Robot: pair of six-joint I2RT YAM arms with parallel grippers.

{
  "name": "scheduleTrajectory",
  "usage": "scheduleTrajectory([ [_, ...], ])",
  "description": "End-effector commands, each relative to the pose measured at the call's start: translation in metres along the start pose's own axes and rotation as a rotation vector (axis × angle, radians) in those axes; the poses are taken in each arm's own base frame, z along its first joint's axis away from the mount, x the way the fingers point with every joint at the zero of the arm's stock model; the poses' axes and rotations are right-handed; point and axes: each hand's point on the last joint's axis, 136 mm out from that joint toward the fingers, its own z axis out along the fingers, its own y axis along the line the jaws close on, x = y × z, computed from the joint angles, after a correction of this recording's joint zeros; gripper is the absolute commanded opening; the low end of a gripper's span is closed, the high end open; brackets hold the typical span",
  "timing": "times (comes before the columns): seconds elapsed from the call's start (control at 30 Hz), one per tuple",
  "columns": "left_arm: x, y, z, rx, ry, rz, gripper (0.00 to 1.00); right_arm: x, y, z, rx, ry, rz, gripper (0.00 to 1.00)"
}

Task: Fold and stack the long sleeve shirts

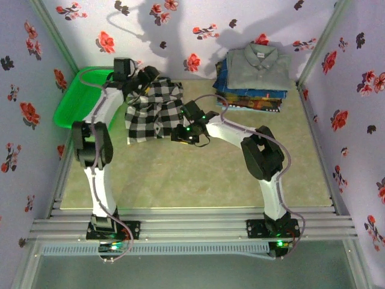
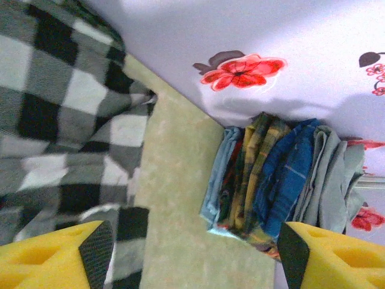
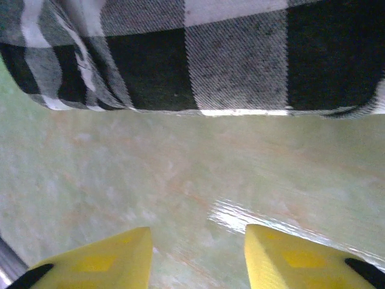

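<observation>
Black-and-white twill shirt [image 1: 151, 114] lies rumpled, left tool [image 2: 192, 256] wide, right tool [image 3: 198, 259] parted, both empty.

Bright overhead light threw dark, soft-edged shadows onto the flowered back wall [image 1: 138, 24], left a white glare patch on the table [image 3: 150, 162], and close wrist views looked slightly blurred.

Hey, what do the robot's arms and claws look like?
Both the left arm and right arm are white links with black joints, a grey cable trailing along each, on black bases. The left claw and right claw have yellow fingers with black pads. Small green lights glow on the right arm.
</observation>
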Motion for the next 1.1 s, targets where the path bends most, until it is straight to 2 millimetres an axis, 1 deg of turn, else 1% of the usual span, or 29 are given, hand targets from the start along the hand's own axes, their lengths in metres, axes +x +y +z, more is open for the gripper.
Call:
scheduleTrajectory([
  [0.0,0.019,0.018,-0.054,-0.115,-0.008,0.046,0.77,-0.025,0.007,-0.033,0.051,-0.078,-0.053,0.51],
  [0.07,0.045,0.044,-0.078,-0.211,0.018,0.053,0.77,-0.037,0.0,-0.041,0.079,-0.103,-0.048,0.52],
  [0.13,0.073,0.075,-0.104,-0.311,0.033,0.055,0.79,-0.05,-0.019,-0.051,0.153,-0.126,-0.033,0.59],
  [0.2,0.097,0.096,-0.125,-0.361,0.034,0.045,0.84,-0.061,-0.037,-0.058,0.207,-0.144,-0.026,0.66],
  [0.23,0.109,0.109,-0.133,-0.38,0.043,0.034,0.88,-0.067,-0.04,-0.059,0.192,-0.155,-0.025,0.7],
  [0.3,0.128,0.129,-0.145,-0.396,0.05,-0.007,0.95,-0.076,-0.041,-0.059,0.131,-0.173,-0.016,0.75],
  [0.33,0.136,0.138,-0.146,-0.376,0.059,-0.045,0.96,-0.08,-0.042,-0.058,0.104,-0.174,-0.007,0.76],
  [0.4,0.145,0.151,-0.142,-0.318,0.08,-0.114,0.97,-0.087,-0.044,-0.053,0.052,-0.168,0.009,0.77],
  [0.43,0.148,0.157,-0.141,-0.315,0.085,-0.135,1.0,-0.09,-0.043,-0.049,0.026,-0.167,0.014,0.77],
  [0.47,0.148,0.164,-0.14,-0.322,0.089,-0.152,1.0,-0.092,-0.041,-0.045,-0.006,-0.159,0.014,0.78],
  [0.53,0.147,0.17,-0.134,-0.318,0.099,-0.169,1.0,-0.095,-0.037,-0.036,-0.038,-0.137,0.002,0.79],
  [0.67,0.133,0.187,-0.113,-0.278,0.057,-0.243,0.99,-0.097,-0.035,-0.012,-0.08,-0.094,0.015,0.8],
  [0.77,0.127,0.201,-0.095,-0.288,0.049,-0.288,0.95,-0.097,-0.041,0.005,-0.078,-0.07,0.047,0.79],
  [0.87,0.117,0.208,-0.08,-0.271,0.017,-0.314,0.91,-0.1,-0.044,0.017,-0.07,-0.073,0.071,0.79],
  [1.0,0.113,0.228,-0.061,-0.325,0.02,-0.359,0.79,-0.101,-0.054,0.031,-0.052,-0.072,0.132,0.76],
  [1.07,0.105,0.228,-0.057,-0.329,0.007,-0.349,0.74,-0.101,-0.056,0.035,-0.048,-0.076,0.16,0.72],
])
